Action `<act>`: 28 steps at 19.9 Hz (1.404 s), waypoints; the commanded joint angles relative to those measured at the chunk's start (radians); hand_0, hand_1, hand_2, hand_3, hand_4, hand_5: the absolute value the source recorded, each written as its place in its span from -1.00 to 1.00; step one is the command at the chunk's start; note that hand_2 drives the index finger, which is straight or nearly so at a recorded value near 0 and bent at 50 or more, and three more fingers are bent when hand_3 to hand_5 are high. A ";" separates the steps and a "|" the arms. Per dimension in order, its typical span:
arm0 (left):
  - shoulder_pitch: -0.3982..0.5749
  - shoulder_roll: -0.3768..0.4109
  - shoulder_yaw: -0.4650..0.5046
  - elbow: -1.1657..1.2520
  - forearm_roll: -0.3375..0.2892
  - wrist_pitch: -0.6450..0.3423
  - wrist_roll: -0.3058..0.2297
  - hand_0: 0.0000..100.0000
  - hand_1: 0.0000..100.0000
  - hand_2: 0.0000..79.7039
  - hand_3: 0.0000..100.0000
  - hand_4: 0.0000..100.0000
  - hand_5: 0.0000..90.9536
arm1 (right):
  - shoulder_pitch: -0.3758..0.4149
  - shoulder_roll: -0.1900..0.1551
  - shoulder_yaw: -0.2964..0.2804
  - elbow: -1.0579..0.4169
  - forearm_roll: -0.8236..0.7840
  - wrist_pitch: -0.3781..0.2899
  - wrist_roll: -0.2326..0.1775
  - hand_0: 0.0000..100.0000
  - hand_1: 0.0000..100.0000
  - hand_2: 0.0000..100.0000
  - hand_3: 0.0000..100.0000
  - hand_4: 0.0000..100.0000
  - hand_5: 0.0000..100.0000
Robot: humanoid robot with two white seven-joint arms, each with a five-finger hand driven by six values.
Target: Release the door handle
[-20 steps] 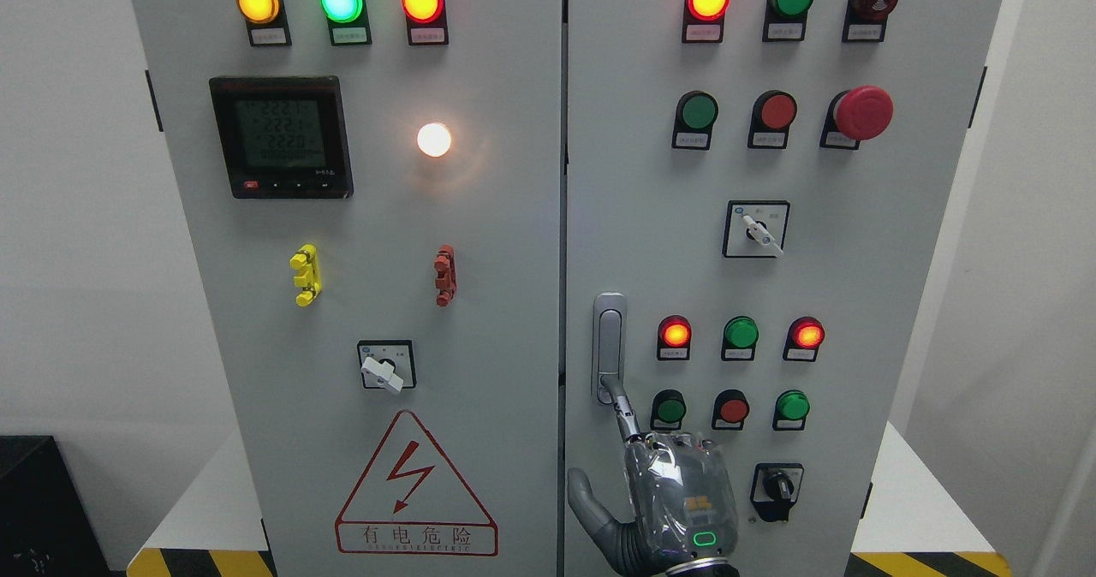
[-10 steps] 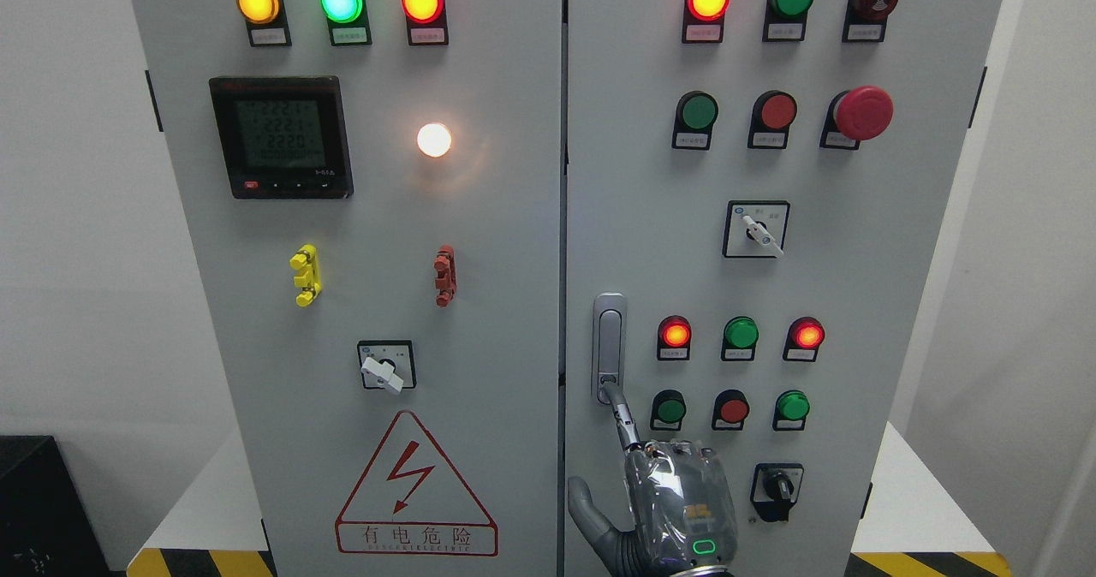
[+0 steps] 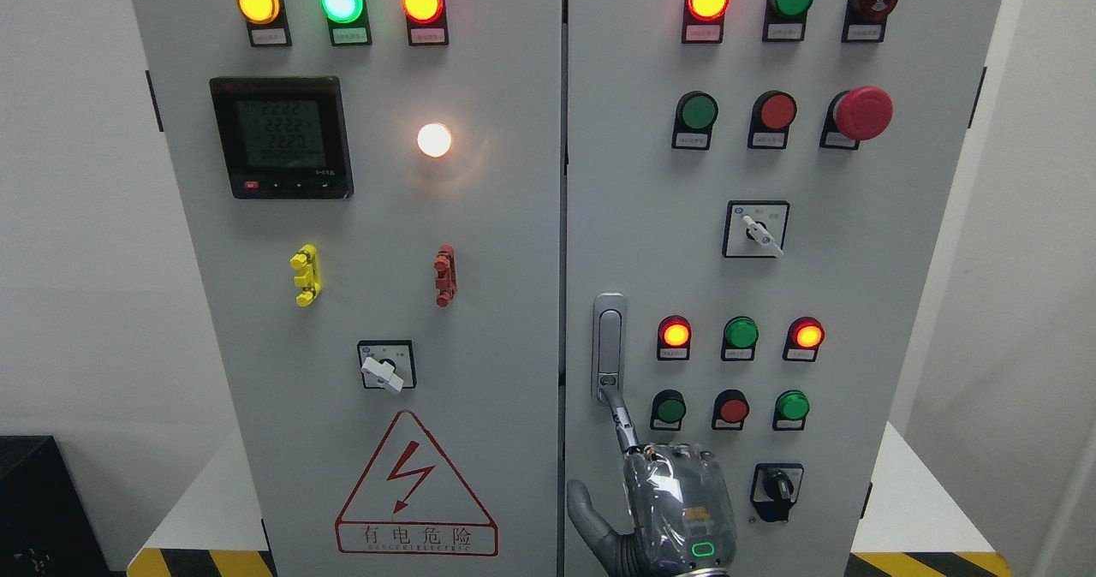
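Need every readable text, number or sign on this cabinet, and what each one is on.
"有电危险": under the lightning bolt on the red warning triangle, left door.
Latin print below it: too small to read.
"2222", "2222", "2220", roughly: the three rows on the meter; digits blurred.
Tags under the lamps and buttons, e.g.: too small.
Selector switch plate: marks unreadable.
Logo on the hand: unreadable.

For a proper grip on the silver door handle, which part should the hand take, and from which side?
Take the door handle around its long upright bar, above the lock end where the right hand's index finger now points. It lies nearly flush in its recess, so coming straight from the front and hooking its lower end first looks likeliest.
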 commanded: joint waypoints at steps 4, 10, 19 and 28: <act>0.000 0.000 -0.020 -0.017 0.000 0.000 0.001 -1.00 -1.00 -0.94 -0.83 -0.98 -1.00 | 0.001 0.001 -0.008 0.013 0.000 -0.001 0.001 -0.16 -0.42 -1.00 1.00 0.97 0.98; 0.000 0.000 -0.020 -0.017 0.000 0.000 -0.001 -1.00 -1.00 -0.94 -0.83 -0.98 -1.00 | 0.004 0.003 -0.008 0.009 0.000 0.001 0.001 -0.17 -0.42 -1.00 1.00 0.97 0.98; 0.000 0.000 -0.020 -0.017 0.000 0.000 0.001 -1.00 -1.00 -0.93 -0.83 -0.98 -1.00 | 0.018 0.003 -0.008 0.006 0.000 0.001 -0.001 -0.17 -0.42 -1.00 1.00 0.97 0.98; 0.000 0.000 -0.020 -0.017 0.000 0.000 0.001 -1.00 -1.00 -0.94 -0.83 -0.98 -1.00 | 0.016 0.003 -0.009 -0.020 0.000 -0.001 -0.002 -0.17 -0.43 -1.00 1.00 0.97 0.98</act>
